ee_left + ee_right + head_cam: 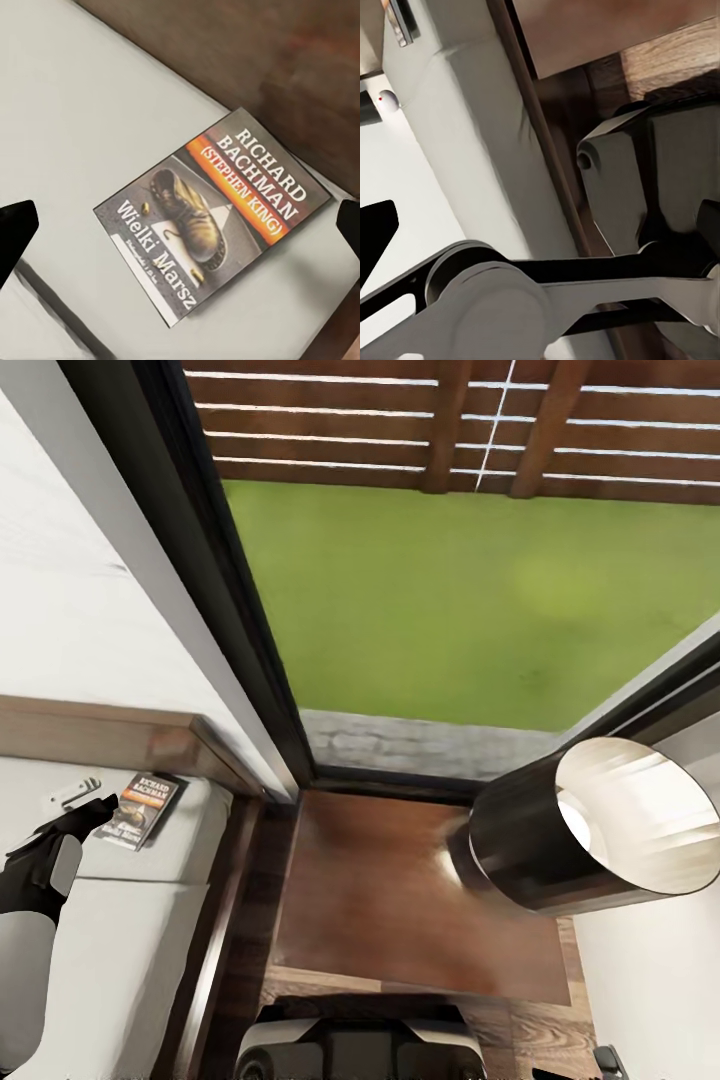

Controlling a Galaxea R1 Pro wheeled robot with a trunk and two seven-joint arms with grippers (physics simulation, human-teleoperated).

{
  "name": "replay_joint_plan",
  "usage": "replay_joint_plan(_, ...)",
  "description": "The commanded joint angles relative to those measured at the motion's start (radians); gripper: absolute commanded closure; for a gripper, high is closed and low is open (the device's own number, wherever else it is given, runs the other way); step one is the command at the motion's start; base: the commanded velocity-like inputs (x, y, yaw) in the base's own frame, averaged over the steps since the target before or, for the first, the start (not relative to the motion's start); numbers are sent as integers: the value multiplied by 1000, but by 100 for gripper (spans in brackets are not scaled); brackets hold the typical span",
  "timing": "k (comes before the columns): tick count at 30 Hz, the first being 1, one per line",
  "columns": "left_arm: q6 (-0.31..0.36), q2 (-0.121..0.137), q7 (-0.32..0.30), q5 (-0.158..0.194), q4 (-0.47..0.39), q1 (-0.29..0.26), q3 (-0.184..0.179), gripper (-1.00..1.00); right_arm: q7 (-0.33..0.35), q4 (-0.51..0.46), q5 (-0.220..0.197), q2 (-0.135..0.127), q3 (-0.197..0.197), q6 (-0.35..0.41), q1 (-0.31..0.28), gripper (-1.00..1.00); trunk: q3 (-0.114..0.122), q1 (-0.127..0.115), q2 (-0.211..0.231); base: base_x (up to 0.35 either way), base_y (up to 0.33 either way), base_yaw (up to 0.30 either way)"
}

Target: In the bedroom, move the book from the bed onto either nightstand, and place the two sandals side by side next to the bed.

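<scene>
Hovering with its fingers spread wide and empty, the left gripper [180, 217] sits over the book [212, 215], which lies flat on the bed [130, 920] near the headboard [100, 735], so a shallow pinch could slide off the thin cover

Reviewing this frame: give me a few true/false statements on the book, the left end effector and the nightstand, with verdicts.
1. The book lies flat on the bed. True.
2. The left end effector is shut on the book. False: its fingers are spread wide of the book in the left wrist view, not touching it.
3. The book lies cover up. True: the title text is readable.
4. The book already rests on the nightstand. False: it is on the mattress near the headboard.
5. A lamp stands by the nightstand. True.
</scene>
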Motion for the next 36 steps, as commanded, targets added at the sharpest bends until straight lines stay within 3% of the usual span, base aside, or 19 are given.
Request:
replay_joint_plan(1, 6, 0, 1, 10, -2, 0, 1, -100, 3, 0, -8, 0, 5, 10, 0, -100, -2, 0, -1, 0, 0, 0)
replay_joint_plan(16, 6, 3, 1, 10, -4, 0, 2, -100, 3, 0, -8, -1, 5, 11, 0, -100, -26, 0, -1, 0, 0, 0)
replay_joint_plan(24, 30, 25, 0, 16, -82, 0, 6, -100, 3, 0, -8, 0, 5, 11, 0, -100, -38, 0, -1, 0, 0, 0)
replay_joint_plan(27, 100, 39, 1, 54, -151, 0, 31, -100, 3, 0, -8, 0, 5, 11, 0, -100, -42, 0, -1, 0, 0, 0)
replay_joint_plan(33, 151, 69, 5, 123, -192, 0, 52, -100, 3, 1, -8, -1, 5, 10, 0, -100, -52, 0, -1, 0, 0, 0)
replay_joint_plan(36, 152, 69, 6, 126, -192, 0, 53, -100, 3, 1, -8, -1, 5, 11, 0, -100, -56, 0, -1, 0, 0, 0)
